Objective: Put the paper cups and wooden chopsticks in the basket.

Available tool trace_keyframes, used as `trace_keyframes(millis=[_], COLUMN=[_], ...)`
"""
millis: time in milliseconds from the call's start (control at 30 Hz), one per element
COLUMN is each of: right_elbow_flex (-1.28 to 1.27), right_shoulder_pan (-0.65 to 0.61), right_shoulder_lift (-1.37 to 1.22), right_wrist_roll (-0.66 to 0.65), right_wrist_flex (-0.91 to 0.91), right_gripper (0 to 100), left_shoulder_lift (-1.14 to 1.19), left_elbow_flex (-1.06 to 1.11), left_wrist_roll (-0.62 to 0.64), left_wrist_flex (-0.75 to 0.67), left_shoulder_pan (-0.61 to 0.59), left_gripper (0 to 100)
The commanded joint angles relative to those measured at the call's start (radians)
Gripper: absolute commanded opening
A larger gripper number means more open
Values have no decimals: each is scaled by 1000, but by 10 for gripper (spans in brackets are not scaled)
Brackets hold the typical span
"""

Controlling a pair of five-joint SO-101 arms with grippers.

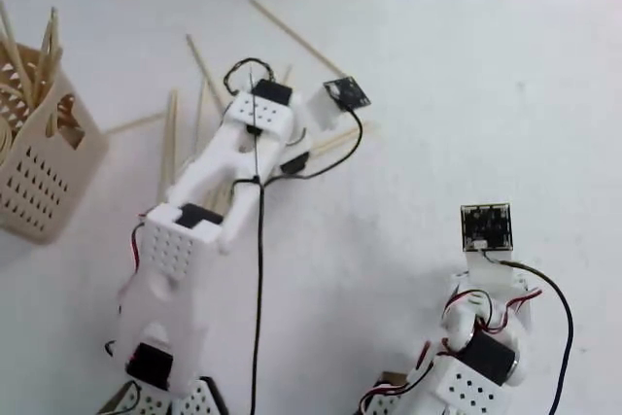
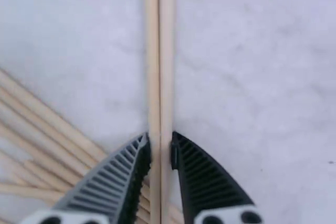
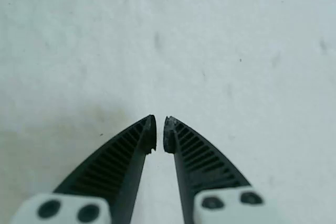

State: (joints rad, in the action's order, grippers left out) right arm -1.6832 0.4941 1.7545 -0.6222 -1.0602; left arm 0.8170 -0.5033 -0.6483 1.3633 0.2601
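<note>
Your left gripper [image 2: 160, 148] squeezes two thin pale wooden chopsticks [image 2: 159, 51] between its tips to lift them together, while your right gripper [image 3: 159, 132] sits shut on nothing.

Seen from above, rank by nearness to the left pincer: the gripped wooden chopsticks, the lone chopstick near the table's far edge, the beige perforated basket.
1. Gripped wooden chopsticks, inside the left pincer.
2. Lone chopstick, just beyond it.
3. Beige perforated basket, far left side.
</note>
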Motion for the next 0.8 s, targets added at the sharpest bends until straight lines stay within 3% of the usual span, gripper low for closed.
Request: trace_keyframes(millis=[0, 333, 567, 767], right_elbow_flex=[-9, -9, -9, -9], right_shoulder_pan=[12, 12, 12, 12], right_shoulder_lift=[1, 1, 1, 1], right_wrist_roll=[2, 2, 2, 2], right_wrist_flex=[2, 2, 2, 2], right_gripper=[45, 45, 45, 45], left_shoulder_lift=[8, -173, -469, -743], left_elbow_flex=[-83, -212, -213, -212], left_wrist_roll=[2, 147, 226, 264], left_wrist_flex=[57, 212, 292, 304], left_shoulder_pan=[-13, -12, -19, -93], left_gripper=[24, 24, 24, 24])
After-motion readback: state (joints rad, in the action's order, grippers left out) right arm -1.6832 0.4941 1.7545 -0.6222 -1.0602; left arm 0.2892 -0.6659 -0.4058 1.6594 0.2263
